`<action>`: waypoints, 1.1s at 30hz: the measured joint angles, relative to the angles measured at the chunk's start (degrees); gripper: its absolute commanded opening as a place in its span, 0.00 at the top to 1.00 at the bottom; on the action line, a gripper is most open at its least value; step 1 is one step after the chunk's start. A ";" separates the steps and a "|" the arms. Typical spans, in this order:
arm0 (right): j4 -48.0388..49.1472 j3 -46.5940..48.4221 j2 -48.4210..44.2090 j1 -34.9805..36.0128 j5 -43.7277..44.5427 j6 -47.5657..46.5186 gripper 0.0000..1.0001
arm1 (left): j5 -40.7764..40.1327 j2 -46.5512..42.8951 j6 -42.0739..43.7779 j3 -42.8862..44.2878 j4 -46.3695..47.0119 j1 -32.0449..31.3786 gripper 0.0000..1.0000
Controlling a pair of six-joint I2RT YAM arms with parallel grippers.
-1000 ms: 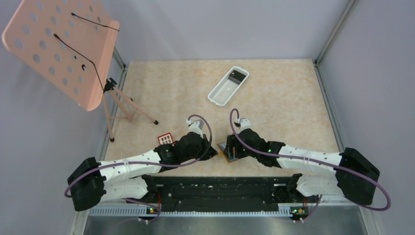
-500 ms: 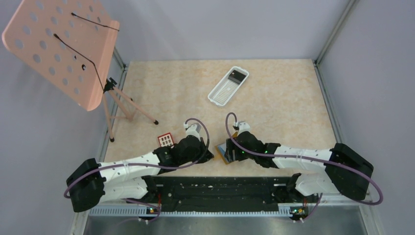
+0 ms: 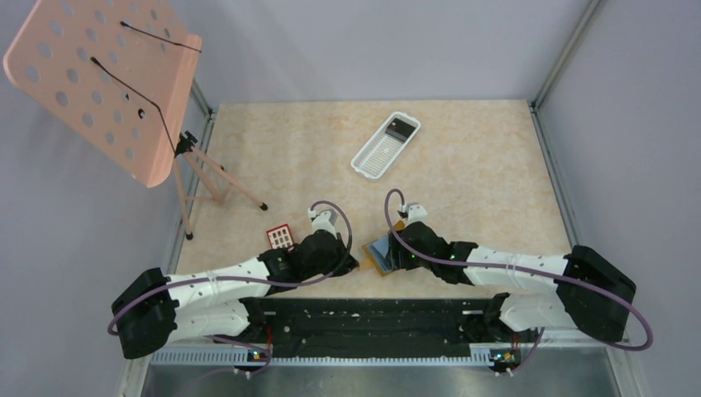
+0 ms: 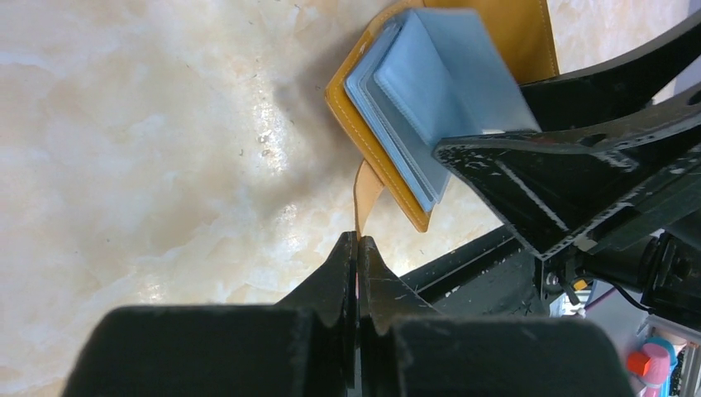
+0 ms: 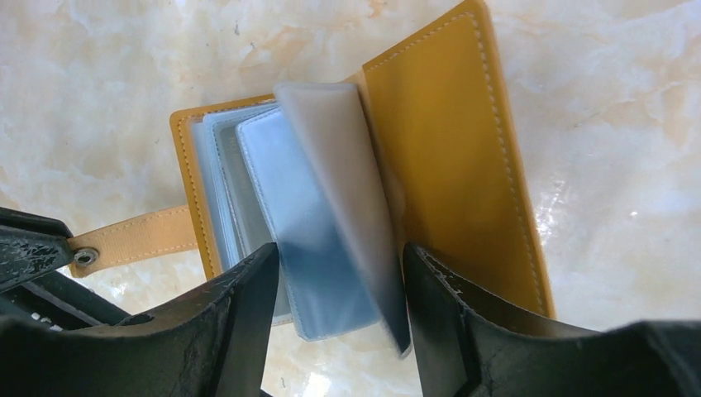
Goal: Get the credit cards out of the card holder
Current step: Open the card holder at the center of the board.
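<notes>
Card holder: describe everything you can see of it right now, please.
The card holder is a tan, leather-looking folding wallet with pale stitching, lying open on the marbled table. Inside sits a stack of pale blue-grey sleeves; one leaf stands lifted and blurred. Its strap, with a metal snap, is pinched in the shut left hand. The right hand straddles the leaves, its jaws apart. I cannot tell whether cards are inside.

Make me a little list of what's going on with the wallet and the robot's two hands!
card holder: open, lying on the table
left hand: shut on the holder's tab
right hand: open, one finger each side of a pale flap
credit cards: none to be seen, not out yet
</notes>
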 measured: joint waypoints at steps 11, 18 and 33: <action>-4.68 -0.07 -4.72 -1.81 4.72 -0.02 0.49 | -0.39 0.00 0.00 -0.39 -0.72 0.00 1.00; -8.31 -1.03 -7.56 -4.15 6.27 -0.04 0.52 | -0.46 0.00 -0.02 -0.44 -0.94 0.00 1.00; -7.67 3.69 -16.90 -4.48 -7.26 1.09 0.55 | 1.27 0.17 0.07 -0.42 -0.28 0.00 1.00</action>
